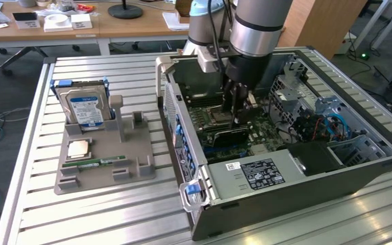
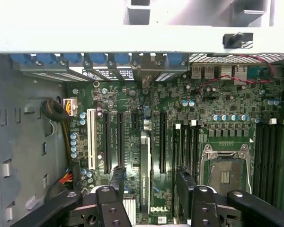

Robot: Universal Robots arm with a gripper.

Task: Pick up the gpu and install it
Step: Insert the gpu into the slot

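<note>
1. On the exterior view's left we see a grey plastic holder (image 1: pixel 104 166) on the slatted metal table (image 1: pixel 32 214), carrying a silver hard drive (image 1: pixel 83 108) and a thin green memory stick (image 1: pixel 102 162).
2. The gripper (image 1: pixel 237 120) reaches down into the open black computer case (image 1: pixel 285 194).
3. In the wrist view the gpu (image 2: pixel 145 177) stands edge-on over the green motherboard (image 2: pixel 213 109), between the black fingers (image 2: pixel 117 182), which clamp it.

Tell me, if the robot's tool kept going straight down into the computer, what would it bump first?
Probably the gpu, the thin card standing on edge between the tool fingers. Just beyond it lies the green motherboard. Depth is hard to judge here.
</note>
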